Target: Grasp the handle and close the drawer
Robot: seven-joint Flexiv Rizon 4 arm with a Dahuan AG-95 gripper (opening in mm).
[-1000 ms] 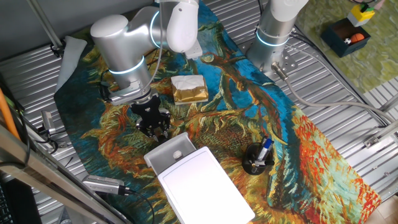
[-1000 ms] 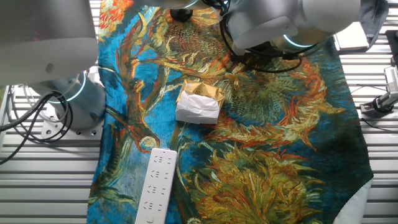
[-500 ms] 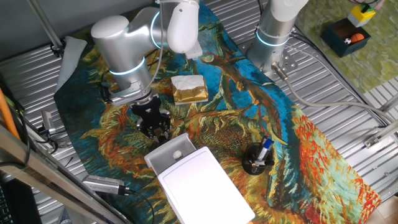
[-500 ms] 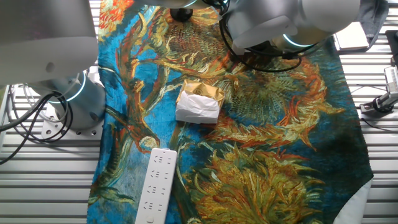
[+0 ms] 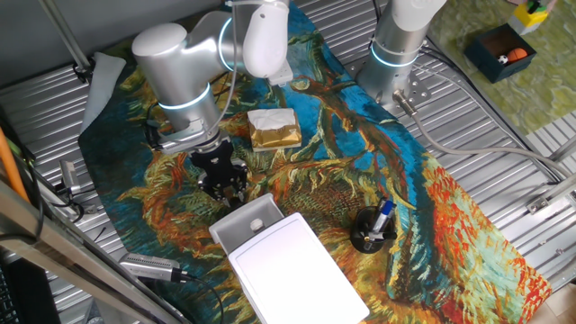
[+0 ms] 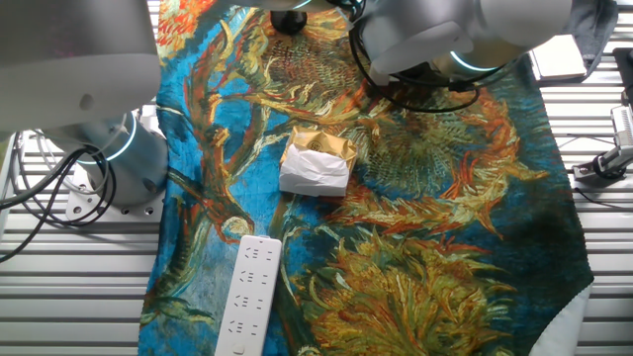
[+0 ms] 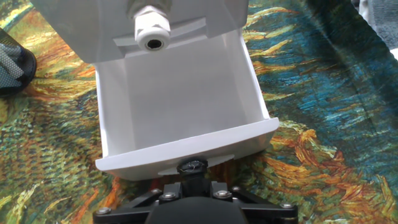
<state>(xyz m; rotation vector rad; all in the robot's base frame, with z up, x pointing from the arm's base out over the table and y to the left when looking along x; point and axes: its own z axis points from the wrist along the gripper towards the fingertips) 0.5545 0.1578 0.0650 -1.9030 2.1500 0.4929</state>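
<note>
The open white drawer (image 7: 180,106) juts from its box (image 7: 93,28) over the painted cloth (image 7: 323,93).

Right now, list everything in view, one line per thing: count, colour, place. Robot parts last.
drawer: one, white, pulled out of its box toward the gripper, nothing inside in the hand view
box: one, white, flat-topped, near edge of the cloth
tan-and-white block: one, tan with white top, mid-cloth behind the gripper
cloth: one, blue-and-orange painted print, covering the table
pen cup: one, black mesh, right of the box, holding a blue-and-white pen
power strip: one, white, on the cloth's edge in the other fixed view
small case: one, dark blue, top right off the cloth
gripper: one, black, at the drawer's front lip; nearly shut
arm: one, silver-white, above the gripper
</note>
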